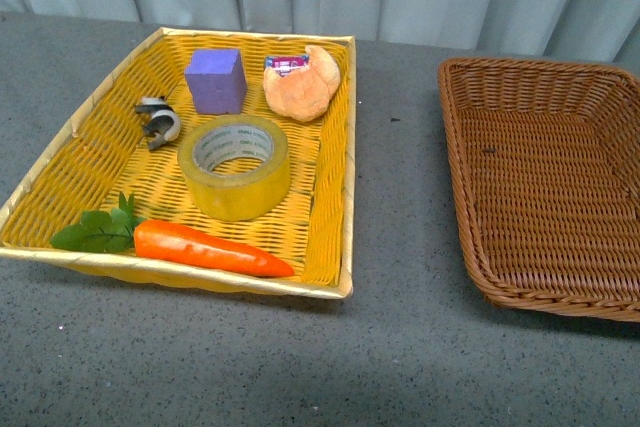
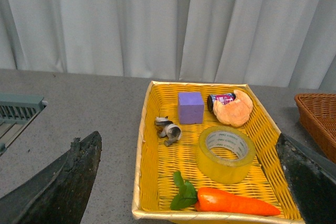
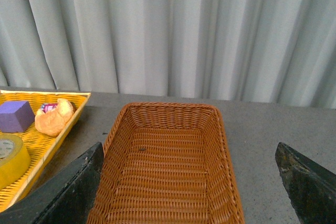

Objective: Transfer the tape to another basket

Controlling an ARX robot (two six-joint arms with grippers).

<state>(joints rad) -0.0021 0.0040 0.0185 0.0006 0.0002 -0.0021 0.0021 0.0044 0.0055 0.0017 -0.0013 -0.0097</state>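
Note:
The tape point(image 1: 235, 165), a wide yellow translucent roll with a white printed core, lies flat in the middle of the bright yellow woven basket point(image 1: 60, 172). It also shows in the left wrist view point(image 2: 226, 153) and at the edge of the right wrist view point(image 3: 10, 158). The brown wicker basket point(image 1: 545, 182) stands to the right with nothing in it; it also shows in the right wrist view point(image 3: 165, 166). My left gripper point(image 2: 191, 192) is open, hovering short of the yellow basket. My right gripper point(image 3: 194, 187) is open above the brown basket. Neither arm shows in the front view.
In the yellow basket lie a purple cube point(image 1: 216, 80), a croissant point(image 1: 303, 84), a small can point(image 1: 285, 64), a grey-white clip point(image 1: 157, 121) and a toy carrot point(image 1: 210, 247). Both baskets sit on a grey table point(image 1: 400, 277); curtains hang behind.

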